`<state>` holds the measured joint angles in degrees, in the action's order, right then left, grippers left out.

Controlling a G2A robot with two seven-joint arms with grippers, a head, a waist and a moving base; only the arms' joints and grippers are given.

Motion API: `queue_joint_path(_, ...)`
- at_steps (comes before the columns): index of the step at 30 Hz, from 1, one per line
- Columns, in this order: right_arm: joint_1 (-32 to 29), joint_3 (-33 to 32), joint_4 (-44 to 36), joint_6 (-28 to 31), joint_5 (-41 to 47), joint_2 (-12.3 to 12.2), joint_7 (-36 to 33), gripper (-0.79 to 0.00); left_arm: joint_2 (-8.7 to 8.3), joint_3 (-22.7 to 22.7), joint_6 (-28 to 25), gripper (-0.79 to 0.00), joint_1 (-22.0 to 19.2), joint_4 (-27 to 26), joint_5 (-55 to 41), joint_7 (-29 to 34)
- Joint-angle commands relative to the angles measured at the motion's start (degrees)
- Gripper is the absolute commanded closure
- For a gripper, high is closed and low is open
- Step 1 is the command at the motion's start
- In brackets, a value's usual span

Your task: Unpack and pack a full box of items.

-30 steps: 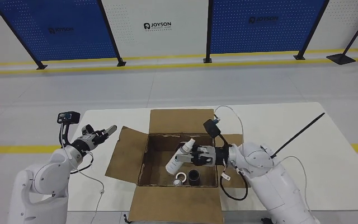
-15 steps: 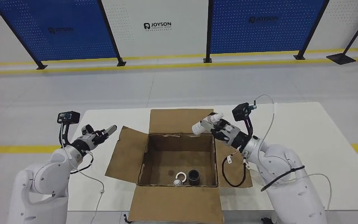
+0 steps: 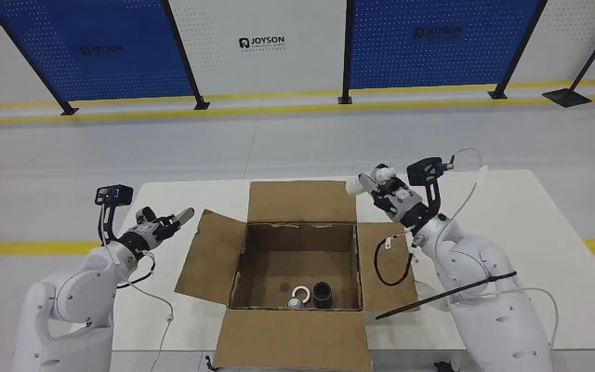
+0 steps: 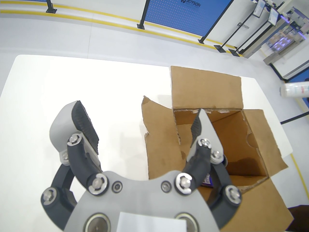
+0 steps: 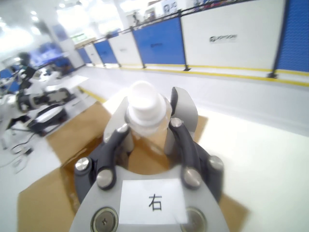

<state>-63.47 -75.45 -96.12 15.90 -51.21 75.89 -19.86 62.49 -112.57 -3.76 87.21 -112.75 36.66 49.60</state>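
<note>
1. The right jaws, clamped on the white plastic bottle (image 5: 145,112), are lifting it out of the open brown cardboard box (image 3: 296,200) and out over its far right corner.
2. The left jaws are staying wide open and empty, hovering over the white worktop (image 3: 521,214) left of the box.
3. A black cylinder (image 3: 323,294) and a small white ring (image 3: 297,299) are lying inside, so unpacking is continuing.

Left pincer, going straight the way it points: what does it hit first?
Probably the box's open side flap, the nearest thing ahead of the left pincer. Its height is unclear, so it might pass above.
</note>
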Motion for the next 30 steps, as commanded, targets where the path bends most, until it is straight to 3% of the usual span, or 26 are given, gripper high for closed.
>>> queue_joint_path(1, -0.5, -2.4, -0.6, -2.5, -7.2, -0.5, 0.5, 0.000, 0.00, 0.0, 0.0, -0.785, 0.0, 0.0, 0.0, 0.0)
queue_joint_path(8, -6.6, -10.8, -2.7, -11.9, -22.6, -2.2, -6.4, 0.000, 0.00, 0.0, 0.0, -0.785, 0.0, 0.0, 0.0, 0.0)
queue_joint_path(16, -14.8, -12.4, -0.7, -15.6, -23.4, -2.5, -10.3, 0.000, 0.00, 0.0, 0.0, -0.785, 0.0, 0.0, 0.0, 0.0)
queue_joint_path(30, -12.8, -7.7, 10.9, -14.2, -19.1, -1.9, -10.9, 0.000, 0.00, 0.0, 0.0, -0.785, 0.0, 0.0, 0.0, 0.0)
